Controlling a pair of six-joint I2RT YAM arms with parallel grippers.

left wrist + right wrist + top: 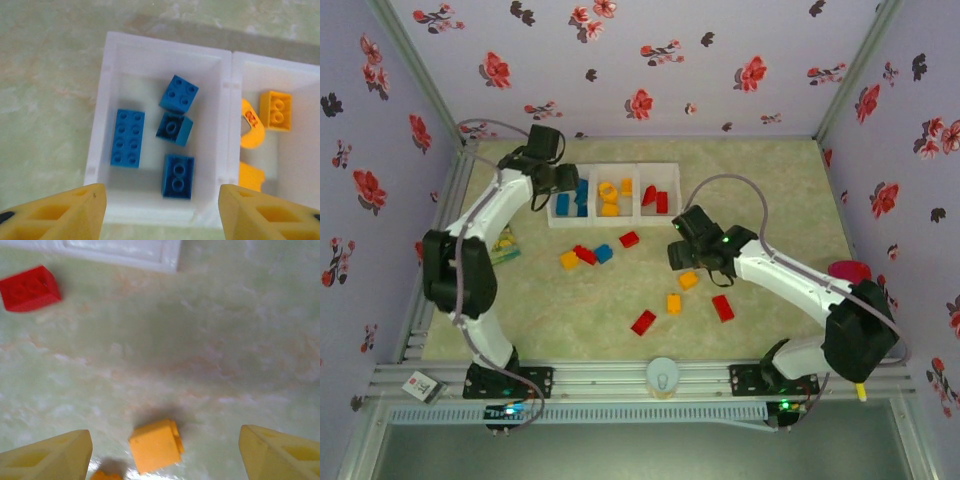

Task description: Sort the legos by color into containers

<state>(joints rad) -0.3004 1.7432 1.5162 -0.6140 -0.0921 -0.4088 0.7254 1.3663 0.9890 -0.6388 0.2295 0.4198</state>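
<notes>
**Top view.** The tray (pixel 610 222) stands at the far middle of the table (pixel 770 190), its three compartments in a row. The blue bricks (pixel 570 198) are in the left one, the yellow-orange bricks (pixel 610 196) in the middle one and the red bricks (pixel 656 198) in the right one. The left claw (pixel 563 180) hangs over the left compartment. The right claw (pixel 678 256) hangs over the middle of the table, beside an orange brick (pixel 688 280). Other loose bricks, red, blue and yellow-orange, lie scattered between the tray and the table's near edge.

**Left wrist view.** The left claw (pixel 161 195) is released: its yellow fingers (pixel 60 215) stand wide apart with nothing between them. The left compartment (pixel 112 70) lies below and ahead of the fingertips. It holds four blue bricks, all apart from the fingers. The nearest blue brick (pixel 178 176) lies against the compartment's near wall, in line with the gap.

**Right wrist view.** The right claw (pixel 165 437) is released, grasping nothing. The orange brick (pixel 156 446) rests on the table between the two fingers (pixel 50 457), slightly nearer the left one and touching neither. A red brick (pixel 29 288) lies well apart, near a corner of the tray (pixel 125 252).
</notes>
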